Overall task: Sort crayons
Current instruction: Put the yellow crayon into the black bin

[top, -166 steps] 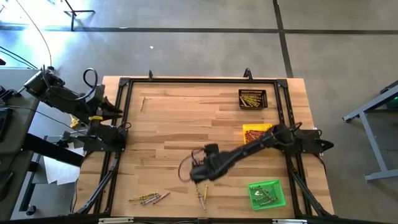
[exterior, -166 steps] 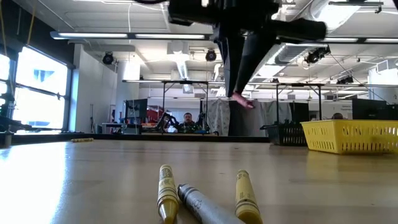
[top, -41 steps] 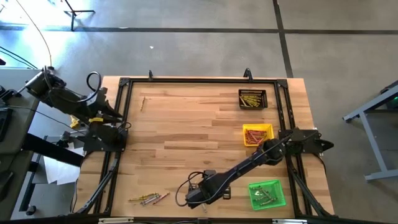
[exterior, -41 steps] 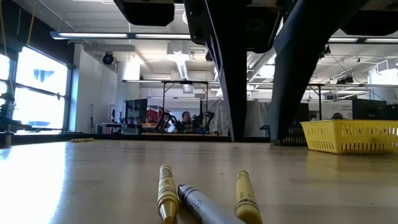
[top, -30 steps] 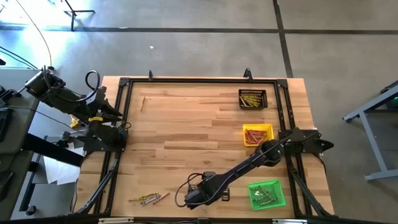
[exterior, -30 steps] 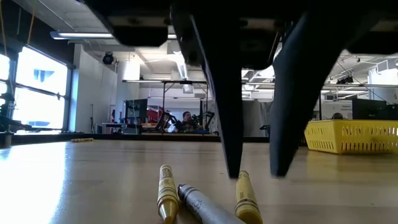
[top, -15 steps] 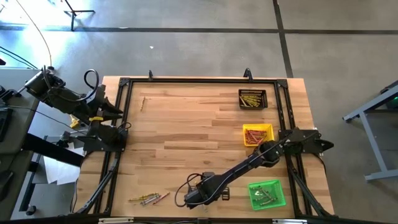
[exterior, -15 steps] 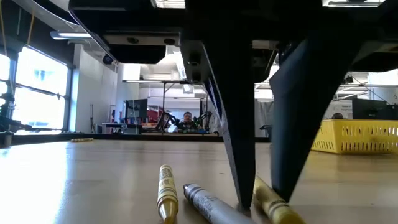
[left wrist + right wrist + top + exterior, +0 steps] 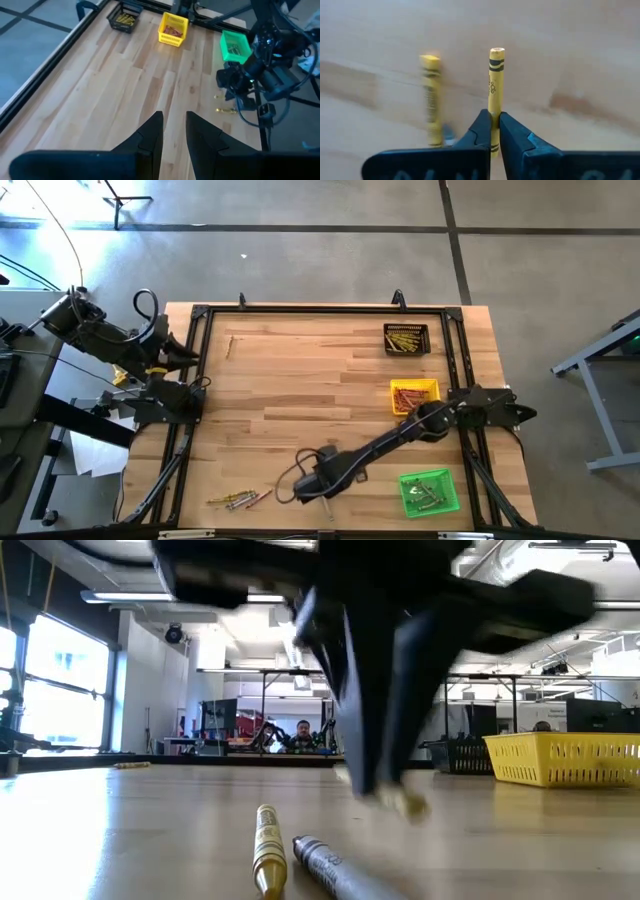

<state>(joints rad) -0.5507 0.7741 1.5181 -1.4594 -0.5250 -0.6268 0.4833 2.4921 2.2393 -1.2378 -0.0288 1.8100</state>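
High view: the right arm reaches across the desk (image 9: 300, 380) to its near edge, its pincer (image 9: 308, 488) above the loose crayons (image 9: 240, 500); green tray (image 9: 430, 492), yellow tray (image 9: 414, 395) and black tray (image 9: 406, 339) sit along the right side. The left arm waits folded off the left edge

Low view: a blurred yellow crayon (image 9: 400, 802) hangs clear of the desk in the dark fingers; another yellow crayon (image 9: 268, 846) and a grey crayon (image 9: 335, 870) lie below

Left wrist view: left pincer (image 9: 174, 131) stands slightly apart, empty

Right wrist view: right pincer (image 9: 493, 131) is clamped on the yellow crayon near its lower end
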